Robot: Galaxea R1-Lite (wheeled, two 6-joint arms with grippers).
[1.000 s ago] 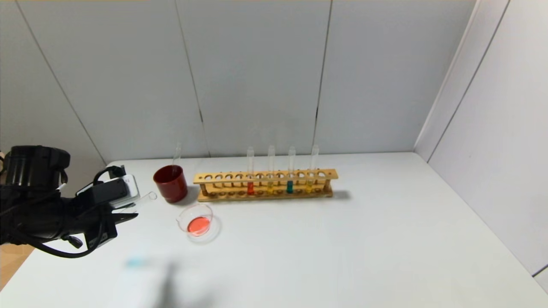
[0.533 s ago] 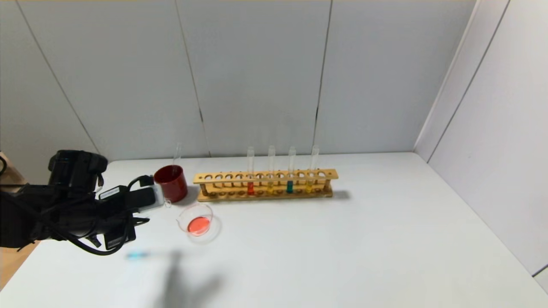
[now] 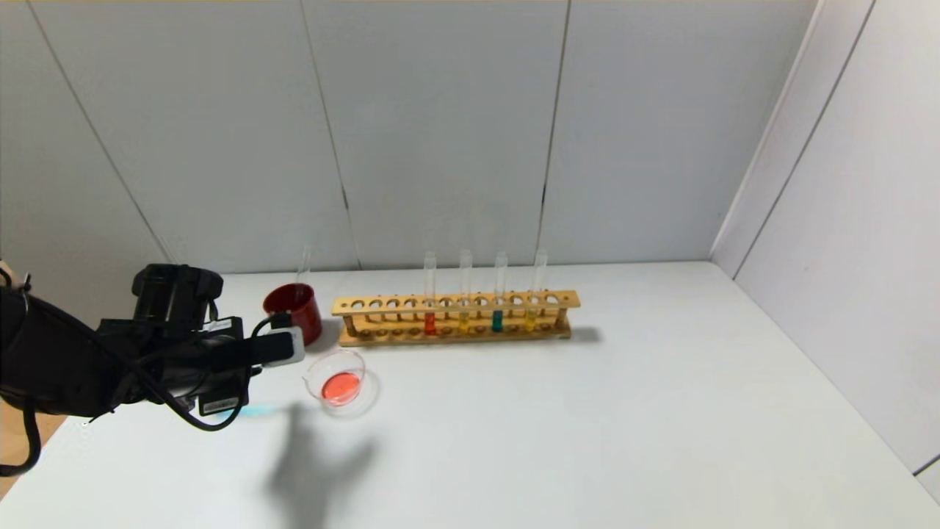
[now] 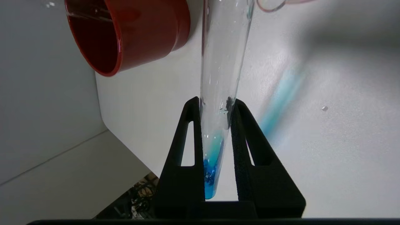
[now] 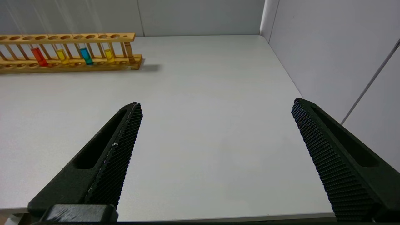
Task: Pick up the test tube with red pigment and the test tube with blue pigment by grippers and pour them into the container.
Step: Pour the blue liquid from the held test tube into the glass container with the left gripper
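Head view: the left gripper (image 3: 283,347) sits at the left middle of the frame, just left of the glass dish (image 3: 339,383), which has red liquid pooled in it. You can't really make out the tube it carries from here, only a faint blue smear on the table (image 3: 587,411) under the arm. A dark red cup (image 3: 294,314) stands behind the dish, and the wooden rack (image 3: 455,317) in the centre holds a red tube (image 3: 429,303), a blue one (image 3: 498,300) and two yellow ones.

Left wrist view: the left gripper (image 4: 215,103) is clamped tight on a blue tube (image 4: 220,78), blue liquid sitting at its closed end between the fingers (image 4: 190,147). The cup (image 4: 125,31) is at upper left.

Right wrist view: the right gripper (image 5: 215,109) hangs wide apart over bare table, holding nothing; the rack (image 5: 67,53) is at upper left.
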